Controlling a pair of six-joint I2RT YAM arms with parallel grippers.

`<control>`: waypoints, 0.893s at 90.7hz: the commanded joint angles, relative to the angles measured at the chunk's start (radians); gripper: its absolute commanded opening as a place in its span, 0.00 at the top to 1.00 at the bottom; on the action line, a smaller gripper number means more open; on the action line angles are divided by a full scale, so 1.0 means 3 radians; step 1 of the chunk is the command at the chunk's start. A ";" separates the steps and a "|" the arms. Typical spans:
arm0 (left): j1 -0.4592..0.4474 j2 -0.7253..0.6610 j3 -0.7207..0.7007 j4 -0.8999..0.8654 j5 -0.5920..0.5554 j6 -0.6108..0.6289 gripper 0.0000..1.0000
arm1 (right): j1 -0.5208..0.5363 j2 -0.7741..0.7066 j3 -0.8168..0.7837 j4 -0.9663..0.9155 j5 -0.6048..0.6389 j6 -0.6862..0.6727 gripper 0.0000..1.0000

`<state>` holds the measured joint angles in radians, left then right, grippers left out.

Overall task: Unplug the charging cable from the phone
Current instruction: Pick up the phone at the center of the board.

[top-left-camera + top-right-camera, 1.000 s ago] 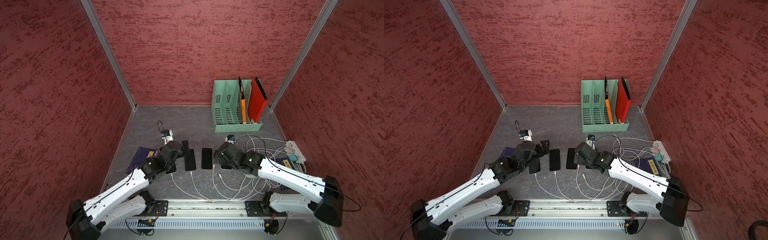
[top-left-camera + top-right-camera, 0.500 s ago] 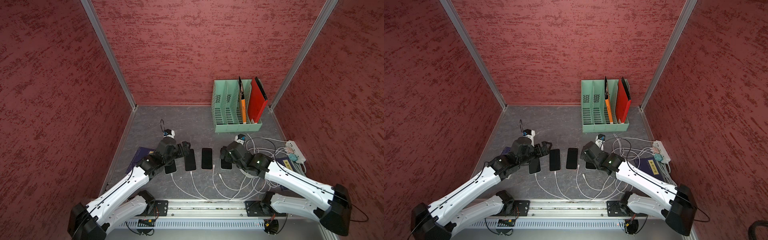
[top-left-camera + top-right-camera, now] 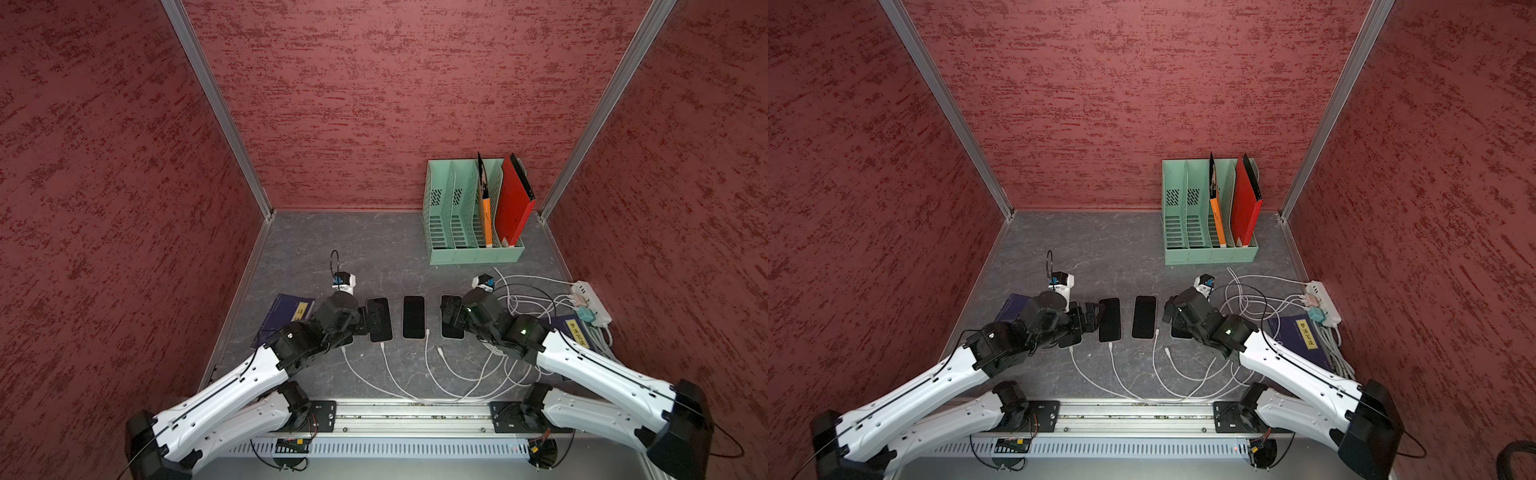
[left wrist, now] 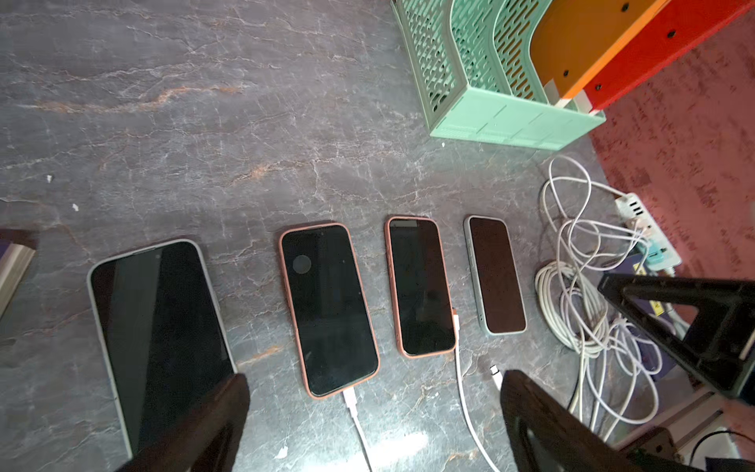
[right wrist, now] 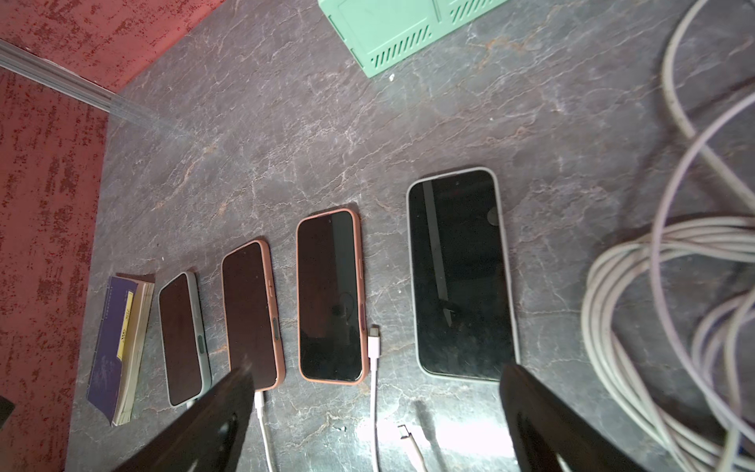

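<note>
Four dark-screened phones lie in a row. The second phone [image 4: 329,310], in a pink case, has a white charging cable [image 4: 350,402] plugged into its bottom end. Beside the third phone [image 4: 421,286] lies a loose connector [image 4: 455,323]. Another loose connector [image 5: 404,431] lies below the fourth phone [image 5: 461,274]. My left gripper [image 3: 370,326] hangs open over the near ends of the first and second phones. My right gripper [image 3: 446,316] is open above the fourth phone. Neither holds anything. Whether the first phone [image 4: 159,327] is plugged in is hidden.
A green file rack [image 3: 473,216] with orange and red folders stands at the back right. A power strip [image 3: 592,307] and coiled white cables [image 3: 519,307] lie at the right. Purple books [image 3: 291,309] [image 3: 575,332] lie at either side.
The right gripper has shifted right, uncovering part of the fourth phone. The left gripper has drawn back slightly towards the first phone. Both jaws stayed open.
</note>
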<state>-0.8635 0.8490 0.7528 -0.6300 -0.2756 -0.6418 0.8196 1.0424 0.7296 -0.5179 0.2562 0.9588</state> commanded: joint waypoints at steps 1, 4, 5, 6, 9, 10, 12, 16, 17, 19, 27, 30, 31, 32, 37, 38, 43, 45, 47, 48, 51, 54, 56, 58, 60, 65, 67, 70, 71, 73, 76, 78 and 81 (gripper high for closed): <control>-0.0153 0.0167 0.0217 -0.0301 -0.0403 0.0001 0.00 | -0.0023 0.0114 0.0085 0.0215 -0.0175 0.0028 0.02; -0.0171 0.0253 0.0247 -0.0316 -0.0390 -0.0041 0.00 | -0.0022 0.0160 0.0122 0.0190 -0.0187 0.0008 0.02; -0.0175 0.0292 0.0259 -0.0317 -0.0385 -0.0050 0.00 | -0.0022 0.0173 0.0133 0.0181 -0.0188 -0.0004 0.02; -0.0182 0.0331 0.0268 -0.0318 -0.0377 -0.0062 0.00 | -0.0025 0.0188 0.0150 0.0169 -0.0189 -0.0015 0.02; -0.0203 0.0430 0.0305 -0.0321 -0.0371 -0.0094 0.00 | -0.0026 0.0228 0.0200 0.0115 -0.0170 -0.0032 0.02; -0.0209 0.0470 0.0314 -0.0322 -0.0373 -0.0107 0.00 | -0.0027 0.0243 0.0200 0.0100 -0.0161 -0.0036 0.02; -0.0220 0.0532 0.0338 -0.0330 -0.0377 -0.0129 0.00 | -0.0023 0.0266 0.0225 0.0082 -0.0159 -0.0052 0.02; -0.0234 0.0676 0.0371 -0.0358 -0.0411 -0.0191 0.00 | -0.0023 0.0304 0.0269 0.0070 -0.0183 -0.0071 0.02; -0.0238 0.0708 0.0375 -0.0361 -0.0419 -0.0210 0.00 | -0.0022 0.0309 0.0273 0.0072 -0.0196 -0.0076 0.02; -0.0240 0.0798 0.0384 -0.0360 -0.0425 -0.0244 0.00 | -0.0022 0.0323 0.0285 0.0074 -0.0219 -0.0083 0.02; -0.0231 0.1110 0.0387 -0.0288 -0.0378 -0.0337 0.00 | -0.0022 0.0354 0.0322 0.0057 -0.0255 -0.0122 0.02; -0.0229 0.1230 0.0412 -0.0274 -0.0362 -0.0373 0.00 | -0.0025 0.0352 0.0328 0.0050 -0.0259 -0.0139 0.02; -0.0225 0.1276 0.0426 -0.0276 -0.0361 -0.0382 0.00 | -0.0026 0.0354 0.0323 0.0050 -0.0260 -0.0144 0.02; -0.0222 0.1325 0.0441 -0.0282 -0.0358 -0.0395 0.00 | -0.0024 0.0352 0.0324 0.0049 -0.0263 -0.0149 0.02; -0.0206 0.1551 0.0545 -0.0330 -0.0364 -0.0441 0.00 | -0.0022 0.0346 0.0302 0.0075 -0.0299 -0.0175 0.02; -0.0203 0.1603 0.0567 -0.0342 -0.0357 -0.0450 0.00 | -0.0022 0.0346 0.0298 0.0082 -0.0310 -0.0175 0.02; -0.0174 0.1813 0.0693 -0.0397 -0.0315 -0.0483 0.00 | -0.0024 0.0345 0.0275 0.0120 -0.0385 -0.0184 0.02; -0.0160 0.1874 0.0738 -0.0407 -0.0302 -0.0494 0.00 | -0.0022 0.0348 0.0270 0.0137 -0.0417 -0.0198 0.02; -0.0148 0.1962 0.0776 -0.0411 -0.0295 -0.0510 0.00 | -0.0022 0.0352 0.0266 0.0157 -0.0446 -0.0220 0.02; -0.0143 0.1990 0.0787 -0.0406 -0.0294 -0.0518 0.00 | -0.0022 0.0351 0.0264 0.0169 -0.0458 -0.0230 0.02; -0.0110 0.2083 0.0818 -0.0380 -0.0282 -0.0535 0.00 | -0.0022 0.0369 0.0266 0.0198 -0.0481 -0.0264 0.02; -0.0072 0.2148 0.0831 -0.0349 -0.0236 -0.0546 0.00 | -0.0025 0.0393 0.0272 0.0221 -0.0496 -0.0307 0.02; -0.0039 0.2195 0.0836 -0.0339 -0.0194 -0.0566 0.00 | -0.0023 0.0413 0.0286 0.0233 -0.0504 -0.0339 0.02; 0.0000 0.2236 0.0841 -0.0335 -0.0167 -0.0592 0.00 | -0.0021 0.0434 0.0304 0.0234 -0.0509 -0.0369 0.02; 0.0029 0.2256 0.0844 -0.0328 -0.0145 -0.0621 0.00 | -0.0022 0.0469 0.0328 0.0231 -0.0513 -0.0393 0.02; 0.0094 0.2325 0.0840 -0.0311 -0.0099 -0.0679 0.00 | -0.0025 0.0544 0.0394 0.0218 -0.0539 -0.0434 0.02; 0.0115 0.2354 0.0841 -0.0309 -0.0082 -0.0699 0.00 | -0.0023 0.0569 0.0413 0.0220 -0.0556 -0.0449 0.02; 0.0140 0.2400 0.0847 -0.0305 -0.0053 -0.0718 0.00 | -0.0022 0.0599 0.0429 0.0244 -0.0583 -0.0459 0.02; 0.0144 0.2416 0.0851 -0.0306 -0.0042 -0.0724 0.00 | -0.0022 0.0602 0.0430 0.0254 -0.0593 -0.0460 0.02; 0.0157 0.2443 0.0860 -0.0308 -0.0026 -0.0732 0.00 | -0.0022 0.0606 0.0429 0.0275 -0.0611 -0.0457 0.02; 0.0168 0.2491 0.0879 -0.0311 -0.0014 -0.0740 0.00 | -0.0023 0.0603 0.0416 0.0312 -0.0631 -0.0445 0.02; 0.0168 0.2522 0.0894 -0.0314 -0.0012 -0.0750 0.00 | -0.0022 0.0597 0.0406 0.0344 -0.0655 -0.0437 0.02; 0.0172 0.2552 0.0911 -0.0315 -0.0011 -0.0768 0.00 | -0.0025 0.0584 0.0391 0.0382 -0.0685 -0.0424 0.02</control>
<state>-0.8173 1.5814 0.9939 -0.7258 -0.3058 -0.8360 0.8173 1.2243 0.8253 -0.4587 0.0929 0.8520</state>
